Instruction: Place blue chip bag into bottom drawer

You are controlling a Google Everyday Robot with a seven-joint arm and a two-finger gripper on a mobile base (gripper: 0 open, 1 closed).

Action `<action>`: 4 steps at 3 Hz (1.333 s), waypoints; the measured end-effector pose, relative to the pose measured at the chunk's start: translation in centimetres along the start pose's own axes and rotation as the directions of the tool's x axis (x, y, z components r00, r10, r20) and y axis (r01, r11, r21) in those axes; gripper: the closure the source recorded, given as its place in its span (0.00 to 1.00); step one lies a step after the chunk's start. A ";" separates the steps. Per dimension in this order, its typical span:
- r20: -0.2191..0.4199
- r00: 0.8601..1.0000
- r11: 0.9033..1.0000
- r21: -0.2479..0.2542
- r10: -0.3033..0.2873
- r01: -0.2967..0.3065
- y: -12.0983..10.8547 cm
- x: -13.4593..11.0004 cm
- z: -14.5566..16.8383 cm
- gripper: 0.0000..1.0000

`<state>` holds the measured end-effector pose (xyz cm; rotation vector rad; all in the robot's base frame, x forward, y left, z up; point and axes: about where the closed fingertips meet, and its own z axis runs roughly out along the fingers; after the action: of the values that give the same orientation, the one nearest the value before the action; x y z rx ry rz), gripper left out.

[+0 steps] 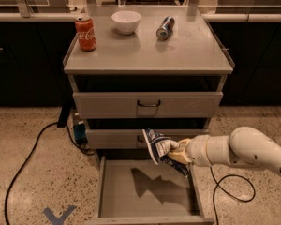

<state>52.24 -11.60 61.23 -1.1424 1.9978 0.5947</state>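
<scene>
The blue chip bag (160,147) is a crumpled dark blue foil bag with white patches. My gripper (176,153) is shut on it and holds it in the air above the right half of the bottom drawer (145,191), in front of the middle drawer. The bottom drawer is pulled open and its plain grey floor shows the bag's shadow. My white arm (243,151) reaches in from the right.
On the cabinet top (187,50) stand a red cola can (85,33), a white bowl (126,21) and a dark blue can (165,27) lying on its side. Black cables (23,168) run over the speckled floor on both sides. A blue mark (58,215) is on the floor at the front left.
</scene>
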 end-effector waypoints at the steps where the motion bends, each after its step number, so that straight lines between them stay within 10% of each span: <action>1: 0.018 0.992 0.991 -0.052 0.124 -0.123 1.9 5.0 2.9 1.00; 3: -0.016 0.976 0.961 -0.171 0.219 -0.219 5.8 10.1 7.6 1.00; 4: -0.019 0.976 0.961 -0.175 0.215 -0.215 6.1 10.0 7.7 1.00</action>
<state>46.61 -8.45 48.76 -1.0327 2.1185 0.8985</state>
